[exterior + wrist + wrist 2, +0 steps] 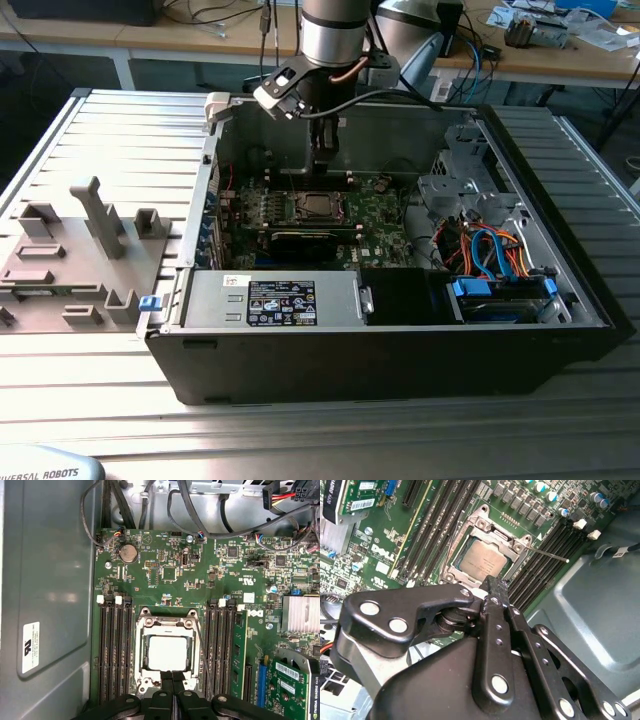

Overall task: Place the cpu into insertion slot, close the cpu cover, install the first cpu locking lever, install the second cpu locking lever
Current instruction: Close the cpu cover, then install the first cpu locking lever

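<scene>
Grey plastic fixture blocks [95, 235] stand at the exterior view's left on the ribbed aluminium tabletop [400, 430], beside the open black computer case [380, 360]. That wide view takes in the whole case, while the wrist views bring the socket close.

From afar, the small square silver-rimmed insertion slot [297, 208] is a dim patch on the green motherboard [385, 215], and the black end effector [322, 155] hangs just above it. In both wrist views the flat square silvery-grey cpu [167, 652] lies seated in the slot. The thin square silver cpu cover [167, 625] lies down around it, with the chip showing through its window.

The end effector is clenched, fingers pressed together with nothing seen between them. Its tips hover above the socket's edge, clear of the metal. In the second wrist view a thin wire locking lever [547, 554] angles away from the socket across the long black memory slots [540, 572].

A labelled silver power supply box [270, 300] sits against the case's near wall, and a black graphics card [305, 240] lies between it and the socket. Blue and orange cables [495, 250] bunch at the exterior view's right. The silver robot arm [335, 30] reaches down over the case's far wall. Wooden desks [180, 35] strewn with cables stand behind.
</scene>
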